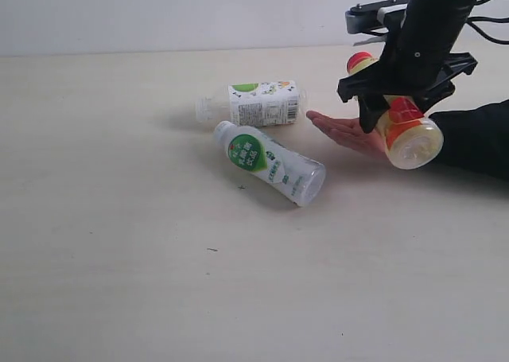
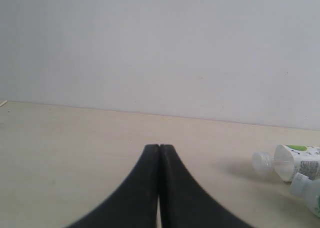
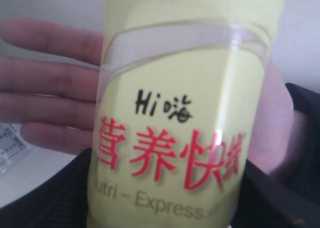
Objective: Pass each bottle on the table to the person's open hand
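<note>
Just above the person's open hand (image 1: 346, 131), at the right of the table (image 1: 119, 282): grips the yellow bottle (image 1: 413, 139) in the right gripper (image 1: 400, 111), jaws clamped on its body from either side. Holds it tilted, base toward the exterior camera and red cap (image 1: 359, 61) up and behind, probably so as to lay it lengthwise into the palm. Fills the right wrist view with the yellow label, the person's spread fingers (image 3: 45, 77) directly behind. Cannot tell whether touching the palm or just clear of it. Looks like the closing part of this handover: needs only a slight lowering, then a release.

Leaves two more on the table, both lying on their sides near the person's fingertips: the white bottle with the green round logo (image 1: 266, 161) in front and the clear bottle with the white-green label (image 1: 258, 103) just behind. Cannot tell whether touching each other. Shows no fourth bottle in any view.

Nothing between bottle and palm. Only the dark sleeve (image 1: 477, 139) close by, beyond the wrist, so best withdrawn upward rather than sideways.

Keeps the left gripper (image 2: 159, 153) well apart from all this, jaws pressed together on nothing, over bare table, with the two lying bottles some way off.
</note>
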